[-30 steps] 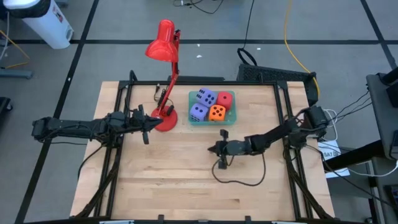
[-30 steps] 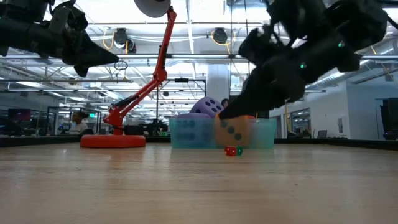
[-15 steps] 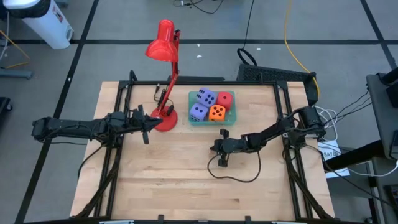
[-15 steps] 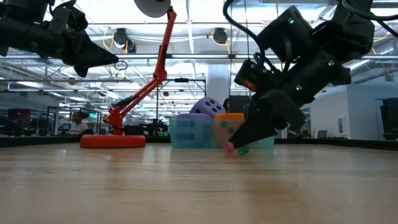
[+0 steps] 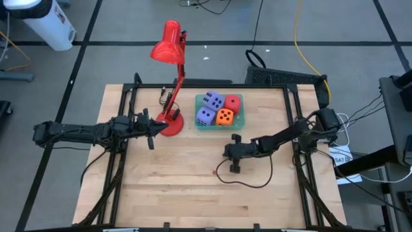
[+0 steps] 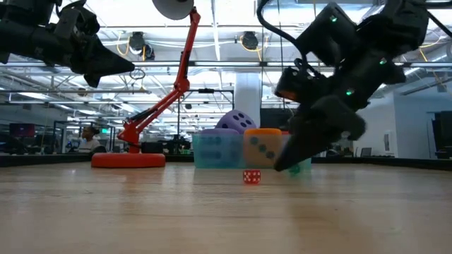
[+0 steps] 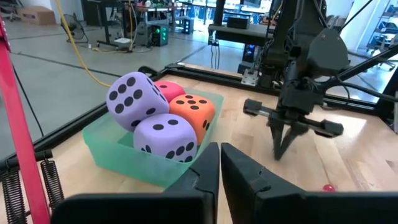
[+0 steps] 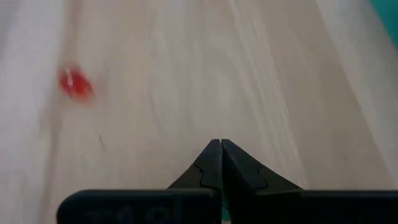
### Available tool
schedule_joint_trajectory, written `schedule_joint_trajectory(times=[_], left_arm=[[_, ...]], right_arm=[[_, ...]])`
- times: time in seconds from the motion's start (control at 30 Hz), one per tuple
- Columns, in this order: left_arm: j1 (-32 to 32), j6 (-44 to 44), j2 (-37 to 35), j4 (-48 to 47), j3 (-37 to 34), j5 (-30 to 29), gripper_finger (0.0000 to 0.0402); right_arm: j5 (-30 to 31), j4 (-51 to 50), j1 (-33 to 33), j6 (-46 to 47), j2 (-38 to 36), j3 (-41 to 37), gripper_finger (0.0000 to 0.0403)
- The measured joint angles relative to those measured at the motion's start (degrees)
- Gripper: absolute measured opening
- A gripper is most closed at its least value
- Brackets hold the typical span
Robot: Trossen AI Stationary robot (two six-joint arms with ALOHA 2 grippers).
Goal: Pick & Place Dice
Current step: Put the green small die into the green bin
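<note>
Four big dice sit in a green tray (image 5: 219, 126) at the table's far middle: two purple (image 5: 213, 100) (image 5: 205, 116), one orange (image 5: 224, 116), one red (image 5: 234, 103). They also show in the left wrist view, a purple one foremost. A tiny red die (image 5: 215, 172) (image 6: 251, 176) lies on the bare wood toward the near edge. My right gripper (image 5: 226, 153) is shut, slanting down close to the table, a little to the far right of that tiny die. My left gripper (image 5: 152, 132) (image 7: 219, 155) hangs shut and still beside the lamp base.
A red desk lamp (image 5: 168, 42) stands with its round base (image 5: 171, 122) left of the tray, close to my left gripper. A black cable (image 5: 248, 183) loops on the wood below my right arm. Black frame rails run along the table's sides.
My right gripper has tipped further downward, dipped to the tiny red die, then drawn back a little toward the table's right edge, staying shut. The tiny die has moved toward the near edge and now lies apart from the fingers.
</note>
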Motion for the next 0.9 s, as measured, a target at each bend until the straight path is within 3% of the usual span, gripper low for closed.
schedule_joint_trajectory(times=[0.2, 0.53, 0.67, 0.9], left_arm=[[0.0, -0.07, 0.0, 0.0, 0.0, 0.86, 0.0005], [-0.04, -0.55, 0.0, 0.65, 0.04, 2.45, 0.0026], [-0.02, -0.64, 0.02, 0.63, 0.04, 2.79, 0.0019], [-0.02, -1.27, 0.02, 0.39, 0.04, 3.34, 0.0004]], right_arm=[[-0.14, -11.54, 1.33, 1.89, -6.52, -0.38, 0.0], [4.79, -8.94, 6.1, 0.88, -13.47, -0.36, 0.0011], [6.58, -12.05, 6.57, 5.37, -16.04, -0.38, 0.0059], [6.26, -24.42, 6.75, 20.71, -17.25, -0.41, 0.0188]])
